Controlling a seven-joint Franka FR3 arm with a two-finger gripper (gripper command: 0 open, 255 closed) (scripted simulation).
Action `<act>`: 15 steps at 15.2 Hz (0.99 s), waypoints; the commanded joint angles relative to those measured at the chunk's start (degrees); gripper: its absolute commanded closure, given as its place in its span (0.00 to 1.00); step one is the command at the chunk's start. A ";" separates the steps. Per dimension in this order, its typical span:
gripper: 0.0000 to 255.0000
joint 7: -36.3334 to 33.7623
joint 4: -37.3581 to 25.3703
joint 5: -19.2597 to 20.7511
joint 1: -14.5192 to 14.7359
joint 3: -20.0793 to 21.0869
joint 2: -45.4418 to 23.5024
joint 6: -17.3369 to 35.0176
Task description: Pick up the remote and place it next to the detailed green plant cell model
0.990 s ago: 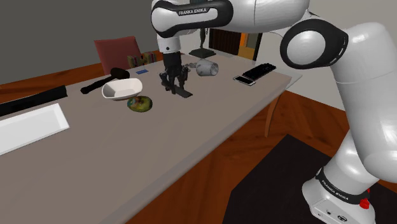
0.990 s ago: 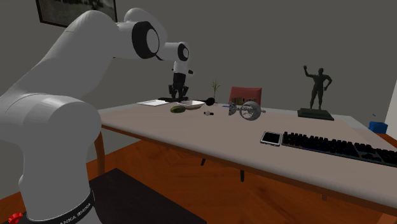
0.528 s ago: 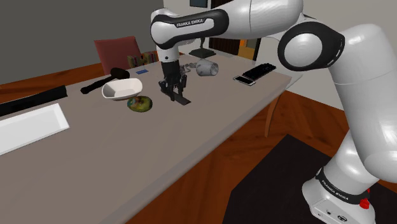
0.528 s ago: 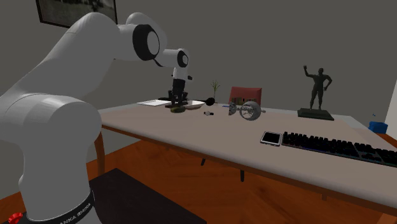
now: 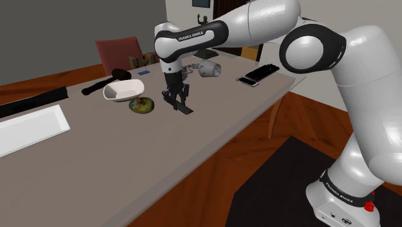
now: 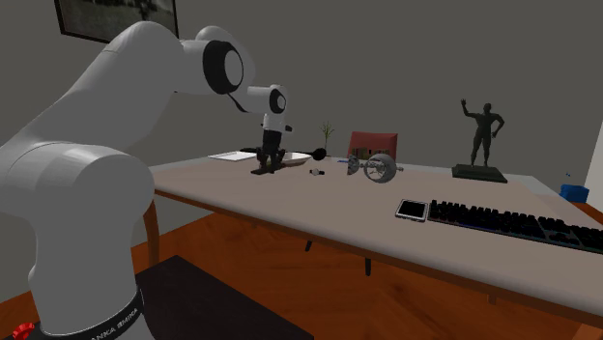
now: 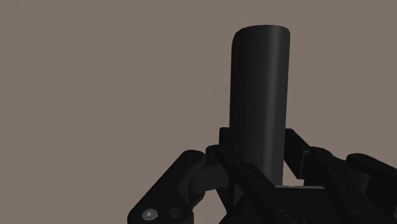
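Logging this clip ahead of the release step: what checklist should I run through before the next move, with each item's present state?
1. Grip: the gripper clasps the remote: ok.
2. Placement: the remote is beside the green cell model, not touching it: ok.
3. Support: the remote's low end rests on the table: cannot tell.
4. Landing spot: the wrist view shows bare table beyond the remote: ok.
5. Clearance: the white bowl stands apart from the gripper: ok.

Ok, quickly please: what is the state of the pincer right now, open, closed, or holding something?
Pincer: closed, holding the black remote.
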State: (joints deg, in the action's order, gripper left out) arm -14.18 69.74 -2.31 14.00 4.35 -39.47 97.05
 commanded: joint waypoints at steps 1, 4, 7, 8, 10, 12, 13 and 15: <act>1.00 0.14 0.85 0.01 -0.05 -0.03 -0.39 1.27; 1.00 0.26 2.16 0.03 -0.04 -0.06 -1.00 3.19; 1.00 0.31 2.62 0.04 -0.04 -0.07 -1.34 3.98; 1.00 0.31 2.62 0.04 -0.04 -0.07 -1.34 3.98; 1.00 0.31 2.61 0.04 -0.04 -0.07 -1.34 3.98; 1.00 0.31 2.61 0.04 -0.04 -0.07 -1.34 3.98; 1.00 0.31 2.61 0.04 -0.04 -0.07 -1.34 3.98; 0.00 0.31 2.61 0.04 -0.04 -0.07 -1.34 3.97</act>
State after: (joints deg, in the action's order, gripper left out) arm -13.88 72.36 -2.27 13.96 4.28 -40.81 101.02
